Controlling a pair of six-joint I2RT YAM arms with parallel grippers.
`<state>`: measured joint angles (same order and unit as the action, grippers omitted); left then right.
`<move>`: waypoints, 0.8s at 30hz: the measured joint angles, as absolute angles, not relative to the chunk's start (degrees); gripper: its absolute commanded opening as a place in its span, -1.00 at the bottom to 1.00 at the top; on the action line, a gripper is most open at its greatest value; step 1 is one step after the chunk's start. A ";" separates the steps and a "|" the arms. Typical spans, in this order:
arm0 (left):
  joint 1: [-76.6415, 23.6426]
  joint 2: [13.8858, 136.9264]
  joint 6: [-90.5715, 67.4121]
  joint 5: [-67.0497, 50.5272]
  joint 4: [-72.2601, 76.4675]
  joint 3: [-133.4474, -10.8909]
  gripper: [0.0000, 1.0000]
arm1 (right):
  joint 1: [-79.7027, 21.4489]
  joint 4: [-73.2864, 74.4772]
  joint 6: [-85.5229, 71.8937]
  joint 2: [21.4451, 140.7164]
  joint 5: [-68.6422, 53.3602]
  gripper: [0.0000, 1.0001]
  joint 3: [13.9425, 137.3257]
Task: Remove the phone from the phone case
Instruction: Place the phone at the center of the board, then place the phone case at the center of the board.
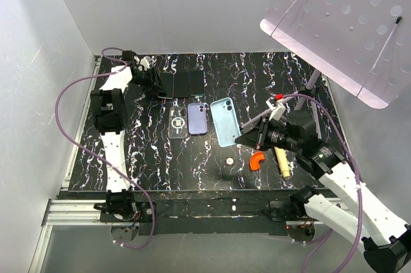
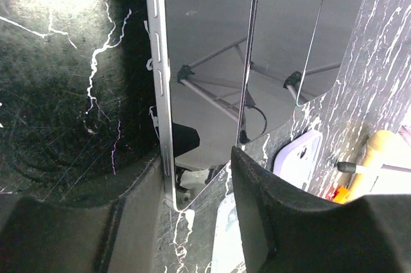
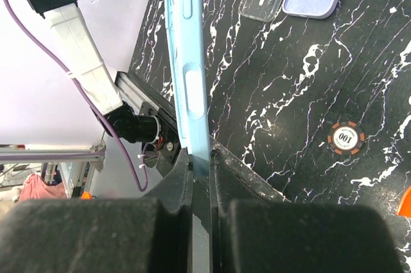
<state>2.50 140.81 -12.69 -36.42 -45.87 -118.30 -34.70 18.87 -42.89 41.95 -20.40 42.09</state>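
**Blue case pinched, phone already out**

Nearest, the right gripper (image 1: 247,137) is clamped on the near right edge of the light-blue case (image 1: 225,121), mid-desk (image 1: 148,157). No phone sits inside, so extraction looks done. A poker chip (image 1: 229,161) and an orange piece (image 1: 257,160) lie close by. Left are a purple case (image 1: 198,119) and a clear case (image 1: 178,122). Far left, the left gripper (image 1: 153,81), part open and holding nothing, straddles a corner of three bare dark phones (image 1: 182,85).

Poker chip (image 1: 229,161), orange curved piece (image 1: 256,160), cream handle (image 1: 281,161) on marbled table (image 1: 160,157)
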 measured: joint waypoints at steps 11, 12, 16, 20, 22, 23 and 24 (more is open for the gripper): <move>1.28 133.58 -12.53 -21.04 -46.72 -113.99 0.96 | -37.01 9.02 -52.60 49.63 -19.75 -0.97 36.91; 1.21 132.09 -13.06 -19.09 -46.94 -112.42 0.96 | -37.78 7.55 -53.89 51.55 -19.49 -0.97 36.45; 0.40 121.97 -16.58 -12.99 -46.15 -102.37 0.97 | -41.98 0.36 -58.57 60.80 -18.00 -0.97 36.21; -4.23 103.94 -20.80 -10.85 -42.26 -87.53 0.97 | -45.54 -6.72 -63.09 72.66 -17.08 -0.97 38.33; -6.90 95.81 -22.37 -11.40 -41.06 -82.67 0.96 | -46.98 -9.50 -64.90 78.83 -16.60 -0.97 41.15; -8.29 91.85 -23.18 -12.03 -40.58 -80.77 0.97 | -47.79 -11.27 -65.98 82.30 -16.40 -0.97 43.13; -9.37 88.03 -23.79 -12.95 -40.18 -79.37 0.97 | -48.58 -13.13 -66.83 85.62 -16.23 -0.97 45.30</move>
